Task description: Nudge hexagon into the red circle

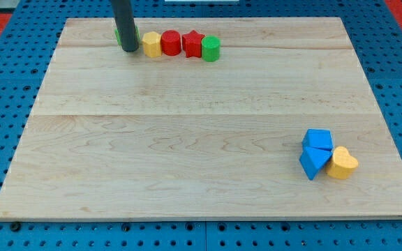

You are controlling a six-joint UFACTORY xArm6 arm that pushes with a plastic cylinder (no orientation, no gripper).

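A yellow hexagon [151, 44] sits near the view's top left, touching the red circle [171, 42] on its right. A red star [192, 44] and a green circle [211, 49] continue the row to the right. My tip [129, 49] is just left of the yellow hexagon, close to or touching it. A green block [119, 33] is mostly hidden behind the rod; its shape cannot be made out.
At the view's lower right, two blue blocks [318, 139] [313, 162] and a yellow heart [343, 164] sit clustered together near the wooden board's [187, 139] right edge. Blue pegboard surrounds the board.
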